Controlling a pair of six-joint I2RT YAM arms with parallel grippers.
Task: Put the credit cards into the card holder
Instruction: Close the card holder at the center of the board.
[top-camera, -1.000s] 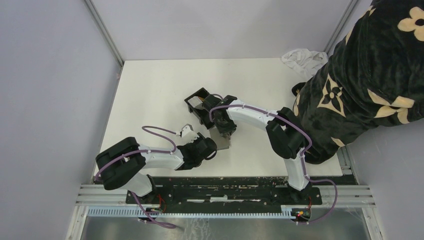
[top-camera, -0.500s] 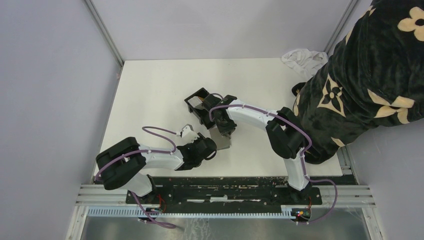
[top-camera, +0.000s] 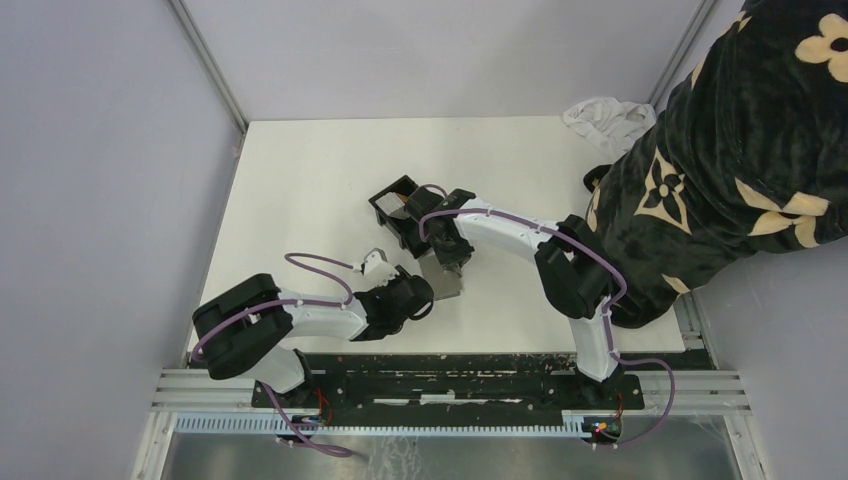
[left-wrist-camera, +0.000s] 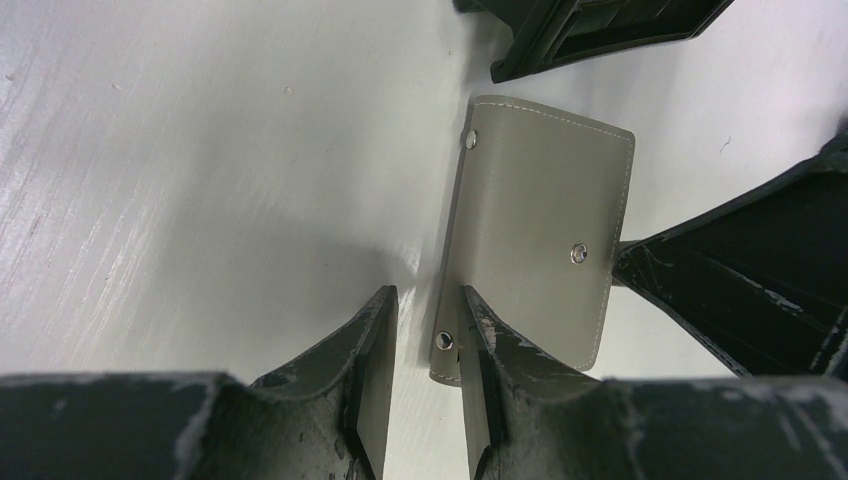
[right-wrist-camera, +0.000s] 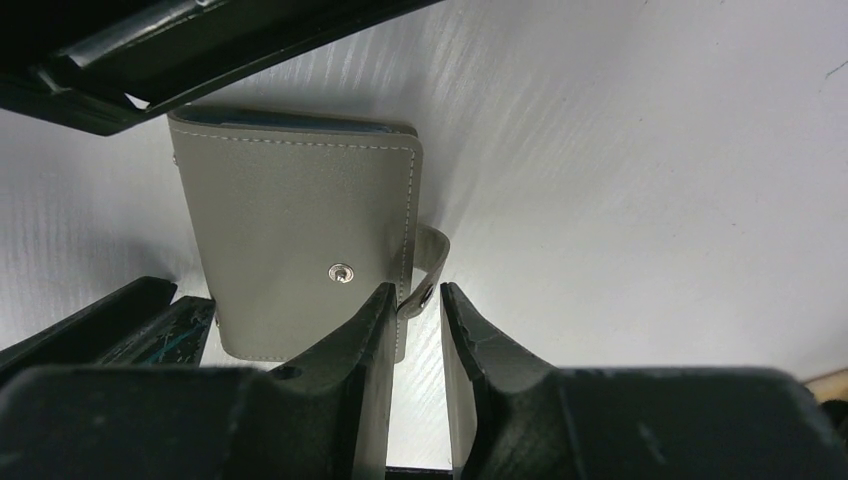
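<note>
Fingers of the right pincer (right-wrist-camera: 417, 292) have drawn in over the last second. They now sit close on either side of the strap tab (right-wrist-camera: 437, 255) that loops off the card holder (left-wrist-camera: 540, 230), a grey stitched wallet with snap studs lying flat and closed on the white surface (top-camera: 300, 180). As far as the wrist view shows, they have not closed on the tab, so I take it as not yet gripped. Nothing else has shifted: the wallet lies in the same spot between the two arms, just beside the open black box (top-camera: 393, 203). The left pincer (left-wrist-camera: 428, 295) has kept its narrow gap, fingers apart and clamped on nothing. One finger rests on bare surface beside the wallet's spine and the other lies over its near corner, which looks like a hold-down. To my mind the flap is already unsnapped, but the task is at an early stage: the holder is shut, and no credit cards show plainly in any view. The pull must lift the loose tab without dragging the wallet from under the left finger.
</note>
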